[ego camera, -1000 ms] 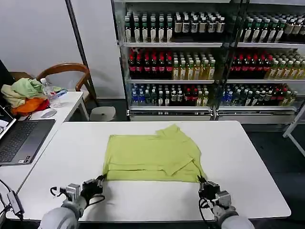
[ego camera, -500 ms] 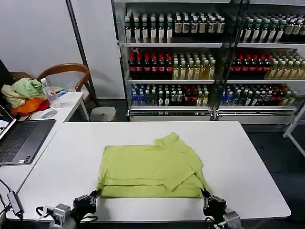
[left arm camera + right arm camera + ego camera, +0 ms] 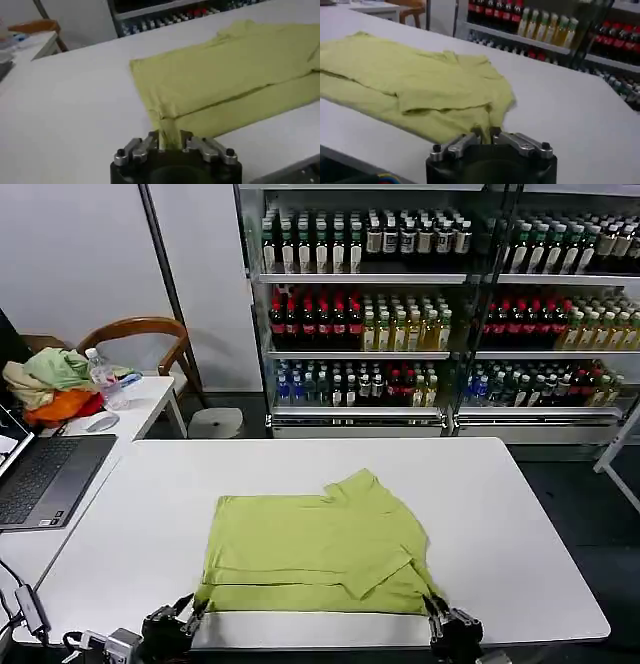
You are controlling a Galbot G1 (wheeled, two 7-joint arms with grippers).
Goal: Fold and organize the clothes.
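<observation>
Across the middle of the head view runs the broad white rectangular table, and on it, low and centre, the lime yellow-green short-sleeved T-shirt of thin soft fabric lies partly folded, one sleeve pointing up the frame. At bottom left, the left gripper has its jaws clamped on the shirt's near corner; at bottom right, the right gripper likewise pinches the other corner, probably to keep the hem taut for a fold.

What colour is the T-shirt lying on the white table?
Plain lime yellow-green short-sleeved T-shirt, no print visible; the head view shows it best.
</observation>
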